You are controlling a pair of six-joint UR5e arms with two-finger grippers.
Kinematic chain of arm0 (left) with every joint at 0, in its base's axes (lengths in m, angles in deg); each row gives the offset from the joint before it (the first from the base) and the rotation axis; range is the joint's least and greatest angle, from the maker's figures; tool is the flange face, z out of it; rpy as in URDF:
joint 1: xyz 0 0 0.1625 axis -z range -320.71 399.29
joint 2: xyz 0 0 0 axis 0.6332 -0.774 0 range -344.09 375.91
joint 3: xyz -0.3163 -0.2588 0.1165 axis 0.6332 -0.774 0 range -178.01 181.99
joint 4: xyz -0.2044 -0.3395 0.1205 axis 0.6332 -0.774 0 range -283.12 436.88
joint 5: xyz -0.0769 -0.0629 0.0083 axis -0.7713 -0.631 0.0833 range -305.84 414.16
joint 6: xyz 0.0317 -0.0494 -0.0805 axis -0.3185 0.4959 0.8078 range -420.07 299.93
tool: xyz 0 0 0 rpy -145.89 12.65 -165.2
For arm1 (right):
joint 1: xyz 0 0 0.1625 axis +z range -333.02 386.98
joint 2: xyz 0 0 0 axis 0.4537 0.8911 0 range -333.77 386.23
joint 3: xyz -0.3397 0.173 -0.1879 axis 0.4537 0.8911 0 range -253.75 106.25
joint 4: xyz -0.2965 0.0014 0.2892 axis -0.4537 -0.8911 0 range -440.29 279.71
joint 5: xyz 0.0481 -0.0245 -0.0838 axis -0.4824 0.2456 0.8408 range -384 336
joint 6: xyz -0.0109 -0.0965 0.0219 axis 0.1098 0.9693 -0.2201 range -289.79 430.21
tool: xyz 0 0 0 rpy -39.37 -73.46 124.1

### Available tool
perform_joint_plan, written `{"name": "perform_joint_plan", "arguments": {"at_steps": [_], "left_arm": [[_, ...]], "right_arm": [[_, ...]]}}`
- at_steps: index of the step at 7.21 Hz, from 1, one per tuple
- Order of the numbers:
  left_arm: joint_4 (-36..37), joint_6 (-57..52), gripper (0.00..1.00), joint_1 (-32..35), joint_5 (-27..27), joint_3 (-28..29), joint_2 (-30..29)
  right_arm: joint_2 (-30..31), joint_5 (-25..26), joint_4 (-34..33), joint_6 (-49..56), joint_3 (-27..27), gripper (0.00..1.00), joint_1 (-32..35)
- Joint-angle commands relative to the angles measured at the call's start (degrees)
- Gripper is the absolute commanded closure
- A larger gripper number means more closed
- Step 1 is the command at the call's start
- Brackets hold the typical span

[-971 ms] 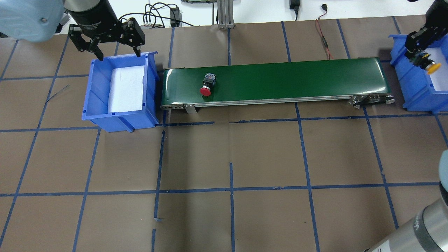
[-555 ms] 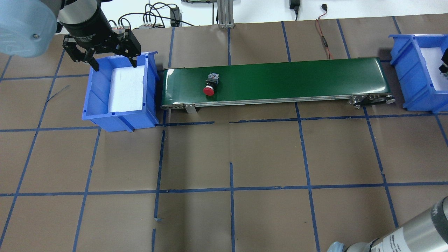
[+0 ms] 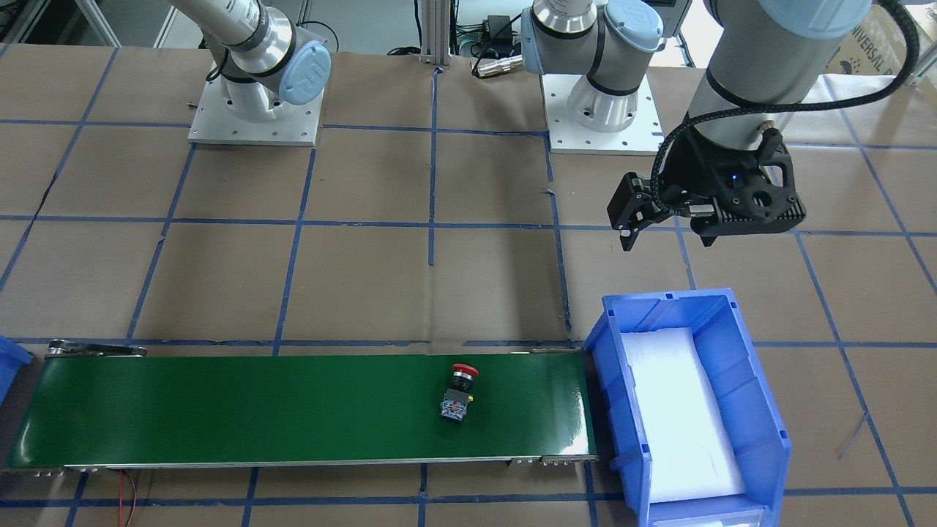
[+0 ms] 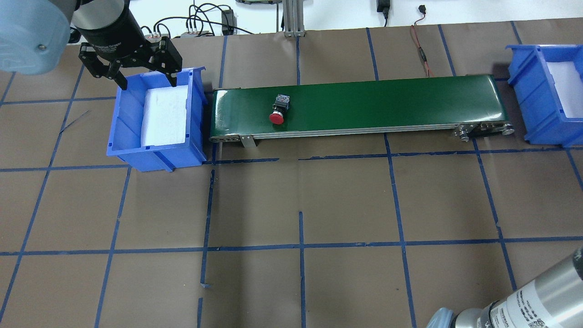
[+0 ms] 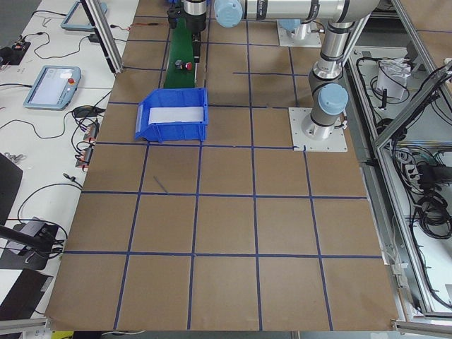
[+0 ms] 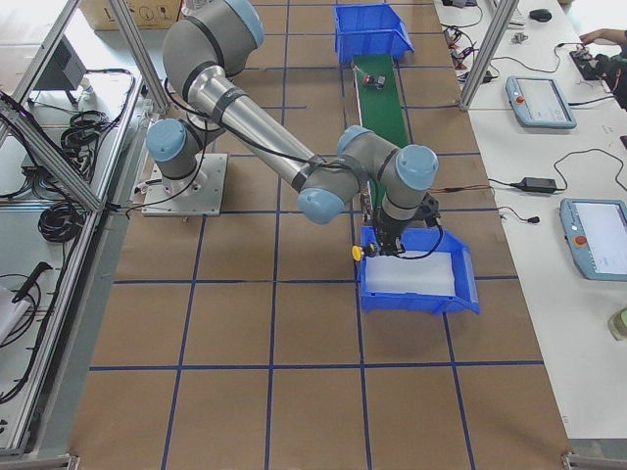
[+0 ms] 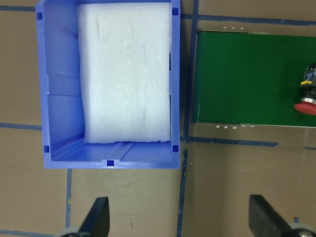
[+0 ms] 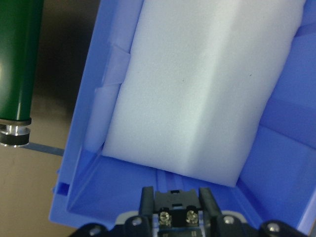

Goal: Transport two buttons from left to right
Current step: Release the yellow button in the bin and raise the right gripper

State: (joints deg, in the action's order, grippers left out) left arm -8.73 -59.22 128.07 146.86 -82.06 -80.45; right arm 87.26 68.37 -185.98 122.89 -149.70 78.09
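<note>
One switch is nearly home, I judge: the right gripper point(image 8: 175, 196), fingers clamped on the contact block of the yellow-capped push-button switch point(image 6: 359, 253), hangs over the rim of the right-hand blue plastic bin point(image 6: 416, 302) lined with white foam, while the red mushroom-capped push-button switch point(image 4: 278, 111) lies on its side on the long green conveyor belt point(image 4: 364, 102), near its left end. To place the yellow one well, the arm should carry it further in over the foam and lower it close before the fingers part, lest it catch the wall. The left gripper point(image 4: 146, 81) hovers spread wide and empty behind the left-hand blue plastic bin point(image 4: 124, 132).
</note>
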Motion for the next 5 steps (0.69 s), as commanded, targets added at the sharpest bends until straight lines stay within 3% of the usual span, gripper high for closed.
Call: {"name": "perform_joint_plan", "arguments": {"at_steps": [1,5], "left_arm": [[-0.09,-1.02,0.00,0.17,-0.15,-0.24,0.65],[-3.96,-1.46,0.00,0.43,-0.77,-2.95,4.77]], "right_arm": [[-2.22,-1.14,-1.62,0.15,1.86,0.91,-0.22],[-4.24,-2.27,-4.86,0.14,1.87,0.91,0.31]]}}
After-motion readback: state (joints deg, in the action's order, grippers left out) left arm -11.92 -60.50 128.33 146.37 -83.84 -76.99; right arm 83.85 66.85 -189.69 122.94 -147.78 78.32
